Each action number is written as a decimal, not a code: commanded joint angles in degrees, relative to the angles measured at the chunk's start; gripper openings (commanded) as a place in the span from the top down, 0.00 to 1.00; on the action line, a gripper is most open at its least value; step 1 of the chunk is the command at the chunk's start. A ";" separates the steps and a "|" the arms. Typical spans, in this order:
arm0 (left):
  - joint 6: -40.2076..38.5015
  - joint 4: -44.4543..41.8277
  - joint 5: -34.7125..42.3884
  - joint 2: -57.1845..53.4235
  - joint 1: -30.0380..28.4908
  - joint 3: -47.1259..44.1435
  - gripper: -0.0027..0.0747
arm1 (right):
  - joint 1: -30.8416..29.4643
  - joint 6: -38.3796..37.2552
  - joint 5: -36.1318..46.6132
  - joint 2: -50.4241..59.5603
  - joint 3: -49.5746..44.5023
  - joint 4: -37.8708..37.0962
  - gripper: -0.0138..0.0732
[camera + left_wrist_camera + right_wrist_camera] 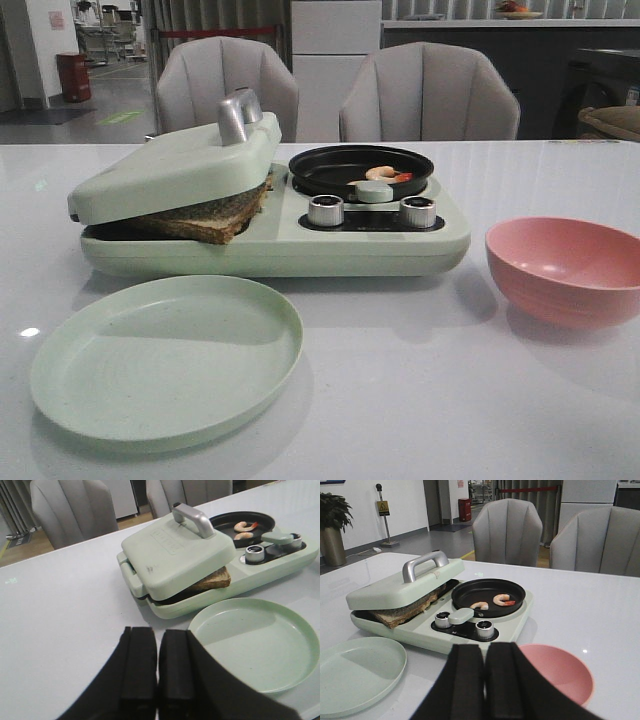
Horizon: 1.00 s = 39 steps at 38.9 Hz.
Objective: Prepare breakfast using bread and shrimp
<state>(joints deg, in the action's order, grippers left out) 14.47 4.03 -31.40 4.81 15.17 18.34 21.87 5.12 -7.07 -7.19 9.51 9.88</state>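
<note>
The bread (pixel 215 215) lies in the pale green breakfast maker (pixel 300 245), and the maker's lid (pixel 180 170) rests on it, tilted and slightly ajar. The bread's edge also shows in the left wrist view (pixel 212 580) and the right wrist view (pixel 402 612). Two small curled shrimp lie in the black pan (pixel 330 175) on the maker's right half; one shrimp (pixel 502 599) has a red tail and the other (pixel 480 605) is paler. My left gripper (pixel 158 632) is shut and empty above the table near the green plate. My right gripper (pixel 485 647) is shut and empty near the pink bowl. Neither gripper shows in the front view.
An empty pale green plate (pixel 170 360) sits in front of the maker on the left. An empty pink bowl (pixel 565 270) stands to its right. Two silver knobs (pixel 325 210) are on the maker's front. Two grey chairs (pixel 430 95) stand behind the white table.
</note>
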 commanded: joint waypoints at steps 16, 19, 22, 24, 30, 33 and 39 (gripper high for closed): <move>-18.87 -8.99 30.70 0.45 -10.21 -12.73 0.82 | 0.13 0.65 4.52 -0.52 1.68 -0.31 0.65; -20.54 -8.84 34.34 -1.18 -9.97 -15.71 0.82 | 0.13 0.65 4.52 -0.52 1.68 -0.31 0.65; -21.25 -8.84 35.22 -3.28 -9.97 -17.75 0.82 | 0.13 0.65 4.52 -0.52 1.68 -0.31 0.65; -21.25 -8.84 35.22 -5.20 -9.97 -18.78 0.82 | 0.13 0.65 4.52 -0.52 1.68 -0.31 0.65; -21.37 -8.84 35.24 -6.18 -9.97 -19.90 0.82 | 0.13 0.65 4.49 -0.52 1.68 -0.31 0.65; -21.37 -8.84 35.49 -6.18 -9.97 -19.90 0.82 | 0.13 0.65 4.44 -0.52 1.68 -0.31 0.65; -21.44 -8.74 35.49 -6.18 -9.97 -19.90 0.82 | 0.13 0.65 4.44 -0.52 1.68 -0.31 0.65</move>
<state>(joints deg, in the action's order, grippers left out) -6.20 -4.78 -0.65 -0.27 5.10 -0.32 21.87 5.12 -7.07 -7.19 9.51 9.88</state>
